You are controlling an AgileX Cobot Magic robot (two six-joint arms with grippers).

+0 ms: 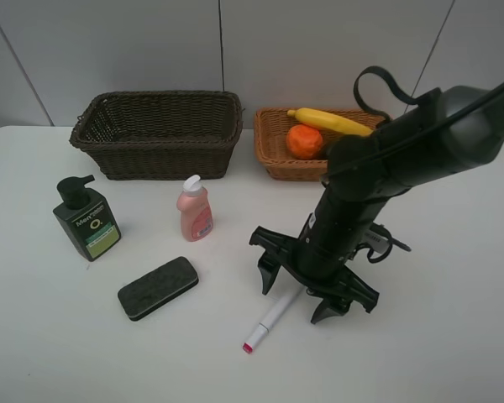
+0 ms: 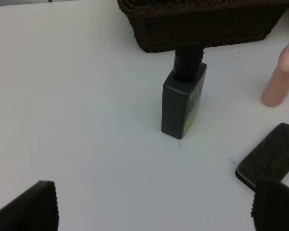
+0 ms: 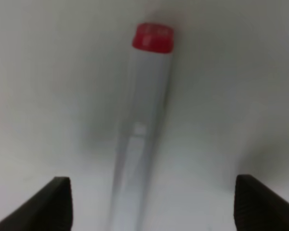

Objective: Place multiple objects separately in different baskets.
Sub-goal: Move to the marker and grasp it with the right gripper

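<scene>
A white bench point(image 1: 454, 353) meets a pale grey panelled wall point(image 1: 109, 42). At upper left sits a deep, dark brown wicker basket point(image 1: 160, 155). Right of it, a shallower orange-tan wicker basket point(image 1: 290, 168) holds a yellow banana point(image 1: 329, 122) and an orange point(image 1: 304, 141). At left stand a dark green pump bottle point(image 1: 86, 218) and a small pink bottle point(image 1: 195, 210), with a black felt eraser point(image 1: 158, 287) below them. At lower centre, the right gripper point(image 1: 298, 298) hangs open, its jaws either side of a white pink-tipped marker point(image 1: 270, 322) lying flat. The left gripper point(image 2: 154, 211) is open too, facing the pump bottle.
</scene>
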